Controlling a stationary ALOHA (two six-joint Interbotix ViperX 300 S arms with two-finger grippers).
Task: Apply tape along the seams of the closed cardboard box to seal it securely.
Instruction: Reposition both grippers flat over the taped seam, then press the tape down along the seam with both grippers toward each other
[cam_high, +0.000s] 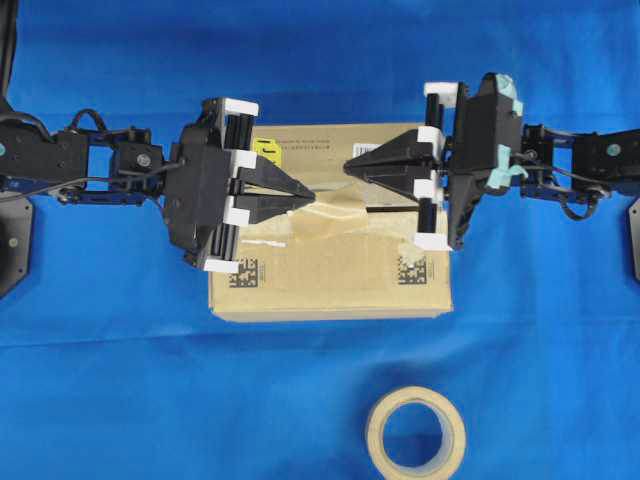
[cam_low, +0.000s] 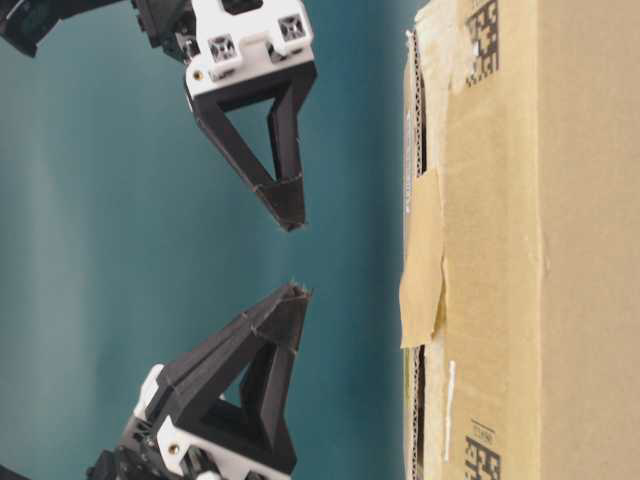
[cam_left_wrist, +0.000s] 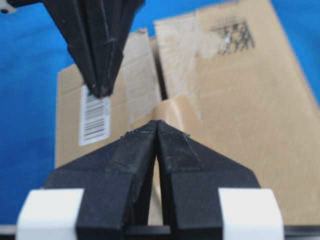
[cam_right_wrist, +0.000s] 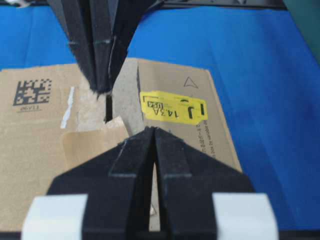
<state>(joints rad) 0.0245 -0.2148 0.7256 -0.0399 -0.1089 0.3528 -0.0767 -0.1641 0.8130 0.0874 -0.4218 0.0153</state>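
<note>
The brown cardboard box (cam_high: 330, 285) lies in the middle of the blue cloth, flaps closed. Its dark seam (cam_high: 392, 211) runs left to right and is edged by pale tape remnants. A tan tape strip (cam_high: 335, 212) lies across the middle of the seam; one end lifts off the box in the table-level view (cam_low: 423, 265). My left gripper (cam_high: 310, 192) and right gripper (cam_high: 347, 166) are both shut and empty. Their tips face each other above the strip, clear of the box top. The strip also shows in the left wrist view (cam_left_wrist: 176, 107) and the right wrist view (cam_right_wrist: 85, 142).
The beige tape roll (cam_high: 415, 433) lies flat on the cloth in front of the box. A yellow sticker (cam_high: 270, 150) and a white barcode label (cam_left_wrist: 95, 117) are on the far flap. Two black data-matrix codes (cam_high: 243, 272) are on the near flap.
</note>
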